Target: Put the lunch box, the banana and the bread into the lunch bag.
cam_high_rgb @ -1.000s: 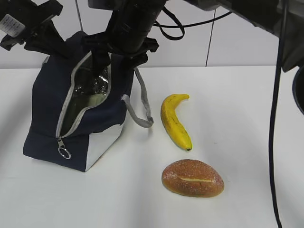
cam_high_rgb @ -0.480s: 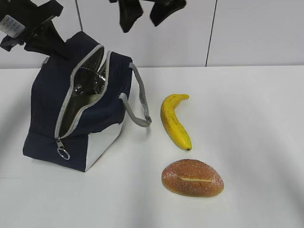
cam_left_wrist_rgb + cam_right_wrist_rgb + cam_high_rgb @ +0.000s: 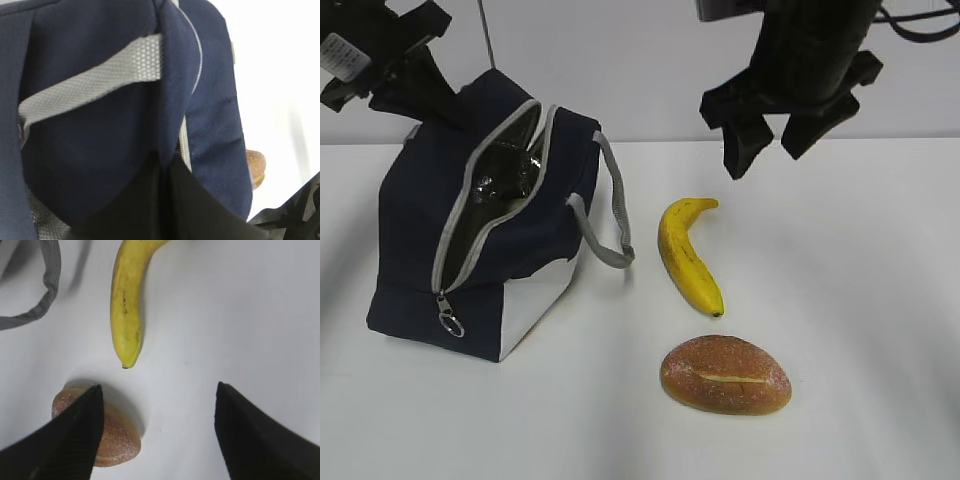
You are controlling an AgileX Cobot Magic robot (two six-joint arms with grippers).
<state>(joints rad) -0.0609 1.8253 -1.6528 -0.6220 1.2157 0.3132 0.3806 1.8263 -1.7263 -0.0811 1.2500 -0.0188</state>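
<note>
A navy-blue lunch bag (image 3: pixel 485 220) with a white lower panel stands on the left of a white table (image 3: pixel 840 300), its grey zipper undone and the mouth gaping. Inside, only crinkled silvery lining shows; what lies deeper cannot be made out. A metal ring pull (image 3: pixel 451 321) hangs at the low end of the zipper, and a grey strap handle (image 3: pixel 610 215) droops toward the table.

The left gripper (image 3: pixel 405 75) is clamped shut on the bag's upper back edge; the wrist view shows dark fabric pinched between its fingers. A white tag (image 3: pixel 342 52) on that arm carries print too small to read.

The right gripper (image 3: pixel 767 150) hangs in the air with its jaws wide apart and nothing between them. The banana (image 3: pixel 686 255) lies on the table below and slightly left of it, apart. The bread (image 3: pixel 725 374), a golden-brown roll, rests nearer the camera, just beyond the banana's tip.
</note>
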